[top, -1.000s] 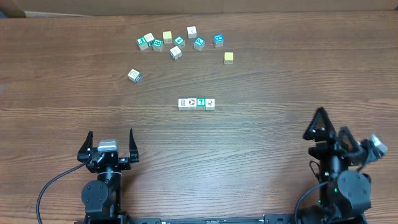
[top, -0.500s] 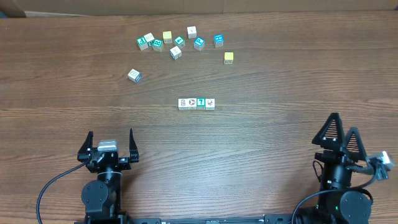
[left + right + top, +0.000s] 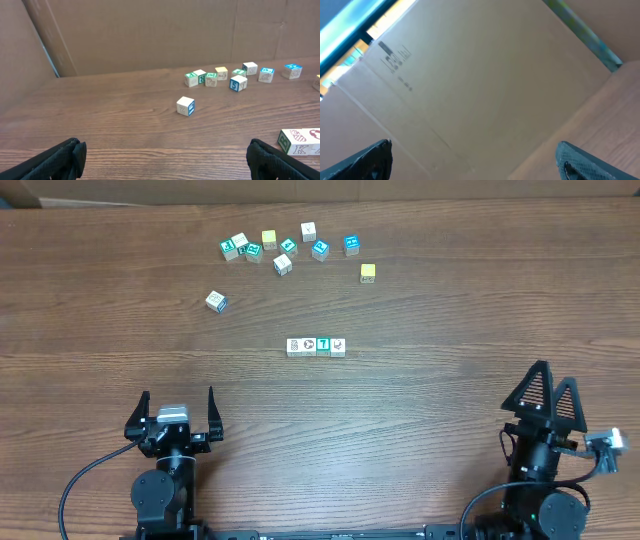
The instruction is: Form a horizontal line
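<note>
Four small picture cubes form the horizontal line at the table's middle, touching side by side, three white-faced and one teal. Its left end shows at the right edge of the left wrist view as a white cube. My left gripper rests open near the front left, well short of the row, with nothing between its fingers. At the front right my right gripper is open and empty, tilted up; its camera sees only a cardboard wall between its fingertips.
Several loose cubes lie scattered along the far side, among them two yellow ones. One lone white cube sits apart at the left. A cardboard wall stands behind the table.
The right arm rose a little and turned its gripper, settling in the last half second. The left arm and all cubes stayed still.
</note>
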`<action>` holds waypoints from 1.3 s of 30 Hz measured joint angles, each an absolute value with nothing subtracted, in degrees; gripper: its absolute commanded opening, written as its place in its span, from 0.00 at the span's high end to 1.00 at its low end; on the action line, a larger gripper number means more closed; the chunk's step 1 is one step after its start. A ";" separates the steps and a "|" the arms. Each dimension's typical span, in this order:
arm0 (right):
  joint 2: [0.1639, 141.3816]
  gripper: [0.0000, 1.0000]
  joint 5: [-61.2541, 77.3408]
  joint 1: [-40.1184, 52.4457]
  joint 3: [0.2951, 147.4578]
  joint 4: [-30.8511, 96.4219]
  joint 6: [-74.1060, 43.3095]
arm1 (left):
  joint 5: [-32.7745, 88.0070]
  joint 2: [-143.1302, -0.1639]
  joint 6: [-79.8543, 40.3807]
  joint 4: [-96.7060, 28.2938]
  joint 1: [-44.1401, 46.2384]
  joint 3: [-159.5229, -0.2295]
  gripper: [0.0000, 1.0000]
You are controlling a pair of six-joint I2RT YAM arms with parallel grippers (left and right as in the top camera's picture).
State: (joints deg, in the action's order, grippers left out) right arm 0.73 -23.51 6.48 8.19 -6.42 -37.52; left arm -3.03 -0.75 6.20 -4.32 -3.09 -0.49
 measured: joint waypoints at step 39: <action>0.73 0.00 -23.53 6.02 1.06 0.80 -37.50 | -3.05 -0.75 6.20 -4.32 -3.09 -0.49 0.00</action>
State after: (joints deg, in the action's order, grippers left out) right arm 0.73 -23.53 6.02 1.06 0.80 -37.50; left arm -3.05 -0.75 6.20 -4.32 -3.09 -0.49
